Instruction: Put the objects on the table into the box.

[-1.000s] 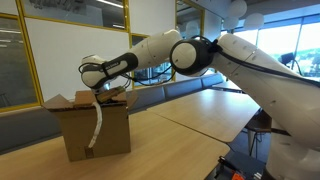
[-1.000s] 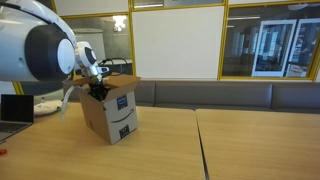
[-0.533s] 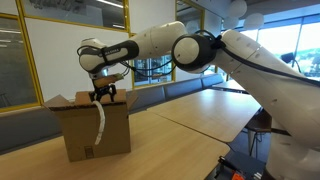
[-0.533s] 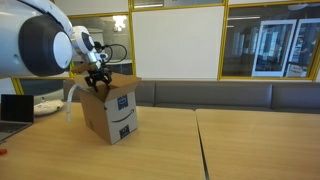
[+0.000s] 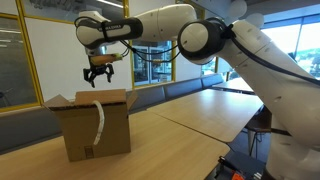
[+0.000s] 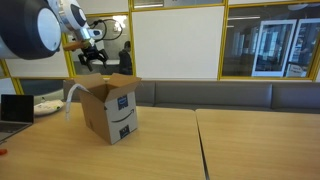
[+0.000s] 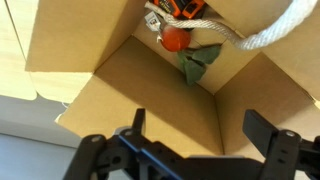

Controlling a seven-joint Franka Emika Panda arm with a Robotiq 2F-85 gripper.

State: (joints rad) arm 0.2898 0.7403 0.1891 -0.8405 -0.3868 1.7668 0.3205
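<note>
The brown cardboard box [image 5: 112, 133] [image 6: 118, 116] stands on the pale wooden table [image 5: 190, 115] [image 6: 230, 145] with its flaps up. My gripper [image 5: 97, 75] [image 6: 91, 56] hangs well above the box's mouth, open and holding nothing. In the wrist view the gripper [image 7: 200, 125] looks down at a slant into the box [image 7: 150, 85]. Inside lie a red-and-green object [image 7: 186, 50] and an orange-and-black object [image 7: 186, 9] in a far corner. A white cord [image 7: 270, 35] runs from them over the rim and hangs down the box's outer wall [image 5: 98, 125] [image 6: 68, 97].
A laptop [image 6: 14, 108] and a white thing [image 6: 45, 105] sit to the left of the box at the table's end. A padded bench [image 6: 230, 95] and glass partitions [image 6: 270, 45] run behind the table. A seam [image 6: 197, 140] divides the tabletop sections.
The gripper has lifted from the box's mouth to well above it and its jaws have opened. The white cord stays draped over the box's wall.
</note>
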